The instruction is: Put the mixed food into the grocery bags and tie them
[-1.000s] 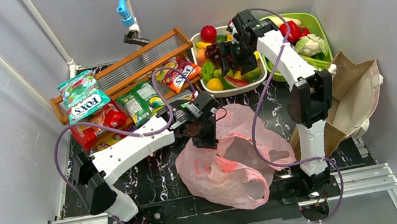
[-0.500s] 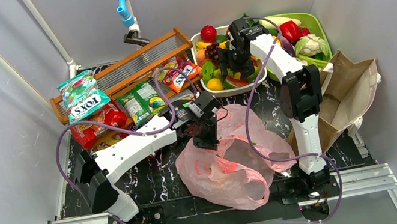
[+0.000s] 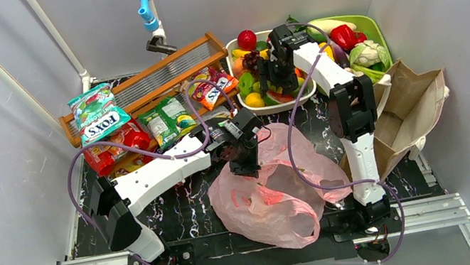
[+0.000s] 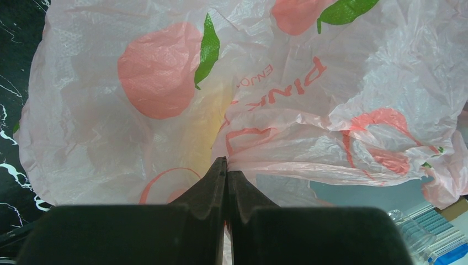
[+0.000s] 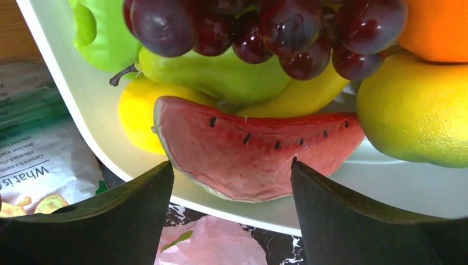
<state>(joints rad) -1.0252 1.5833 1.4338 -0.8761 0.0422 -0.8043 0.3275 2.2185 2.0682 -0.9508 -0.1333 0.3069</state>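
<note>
**Left pins the bag, right lines up on the watermelon**

Left gripper [image 4: 226, 165]: fingers pressed together, pinching a gathered fold of the pink bag [image 4: 165, 72]. In the top view the pinch sits at the bag's far rim. My read is that it's there to anchor the thin film and keep the mouth lifted, so a drop goes in rather than on top. Can't tell from here how wide the mouth really is; the film is crumpled and slumped toward the near edge.

Right gripper [image 5: 230, 165]: fingers spread wide, nothing between them. It hovers just past the bag's far edge, over the near wall of the white basket [image 5: 66, 99]. The watermelon slice [image 5: 259, 149] sits framed between the fingers, lying against that wall with its rind down. It looks like the target, being the closest piece and flat enough for two fingers.

Behind the slice, farther from the bag, are a yellow fruit [image 5: 135, 118], a green pear [image 5: 221, 72] and the grapes [image 5: 265, 27] piled on top. They're crowded, so a deep approach risks nudging them.

No fruit is visibly in the bag yet. The snack packets [image 3: 99, 112] lie beyond the bag's left side, untouched. The brown paper bag [image 3: 416, 109] lies open just right of the pink one. Tying is far off.
</note>
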